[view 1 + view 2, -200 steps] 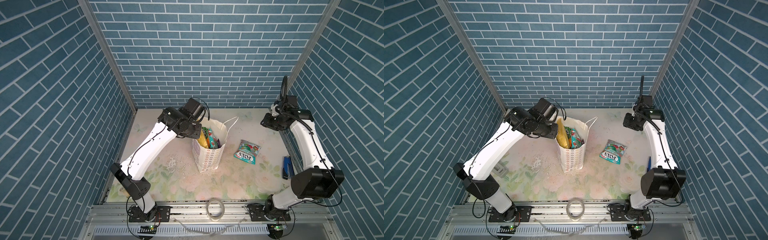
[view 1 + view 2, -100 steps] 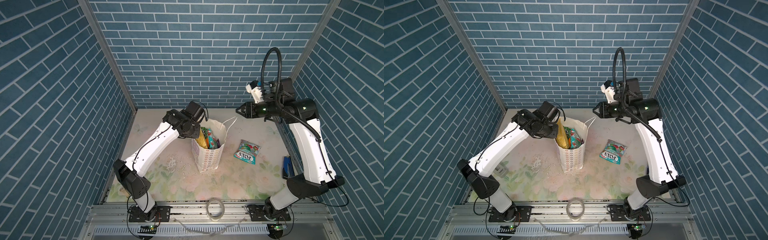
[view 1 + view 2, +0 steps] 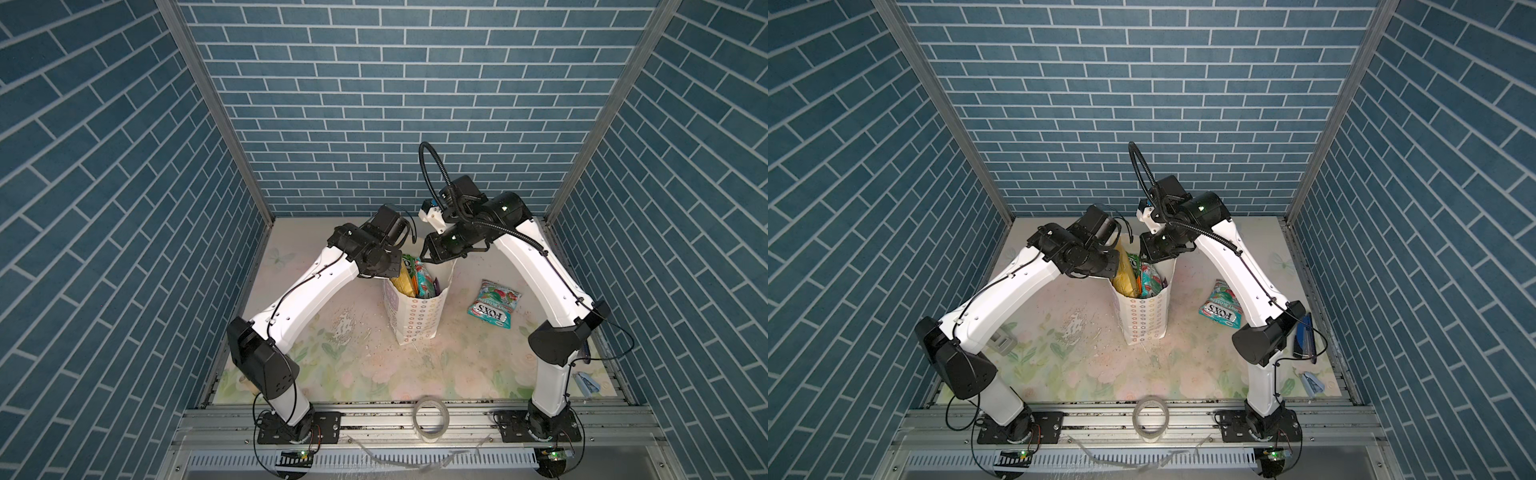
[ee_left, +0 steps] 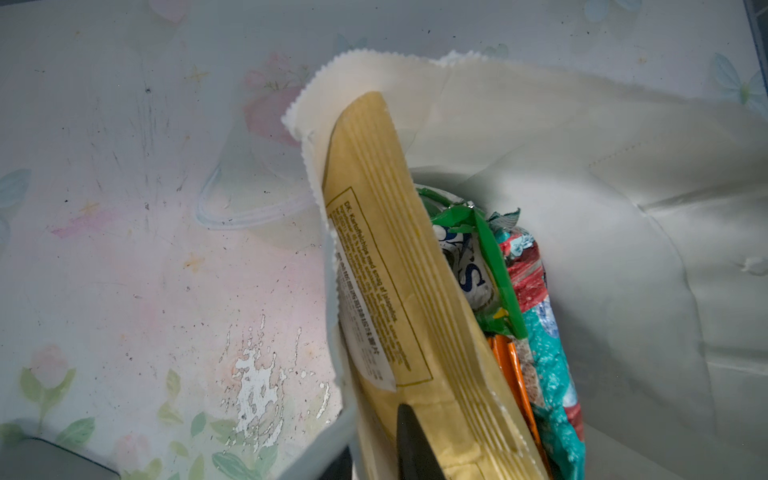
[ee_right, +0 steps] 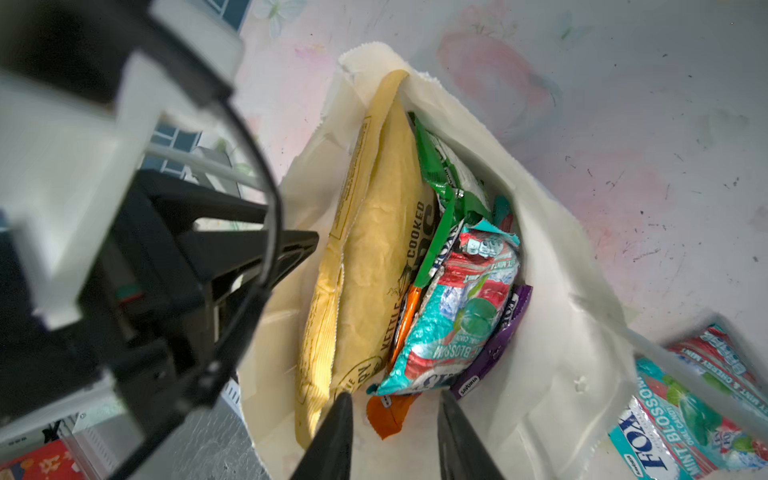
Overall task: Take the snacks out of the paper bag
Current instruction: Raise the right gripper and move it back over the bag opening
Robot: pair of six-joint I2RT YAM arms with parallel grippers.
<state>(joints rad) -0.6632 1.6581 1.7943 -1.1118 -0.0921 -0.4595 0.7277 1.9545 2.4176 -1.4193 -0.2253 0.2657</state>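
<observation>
The white paper bag (image 3: 415, 316) (image 3: 1144, 320) stands upright mid-table with its mouth wide. Snacks stand inside it: a yellow chips bag (image 4: 395, 270) (image 5: 374, 249), a green packet (image 5: 440, 178), a teal FOX'S packet (image 5: 457, 316), an orange one (image 5: 390, 411) and a purple one (image 5: 498, 340). Another teal FOX'S packet (image 3: 492, 305) (image 3: 1219, 309) lies on the table to the right. My left gripper (image 4: 374, 436) pinches the bag's left rim, one finger inside against the chips bag. My right gripper (image 5: 395, 411) (image 3: 426, 259) hangs open over the bag's mouth, above the orange packet.
A clear tape roll (image 3: 431, 419) (image 3: 1150, 415) lies on the front rail. A dark blue object (image 3: 1302, 336) sits by the right wall, a small light blue one (image 3: 586, 382) near the front right corner. Blue brick walls close three sides.
My right arm swung from the back right corner to above the bag's mouth and tipped downward. My left gripper's jaws narrowed onto the bag's rim.
</observation>
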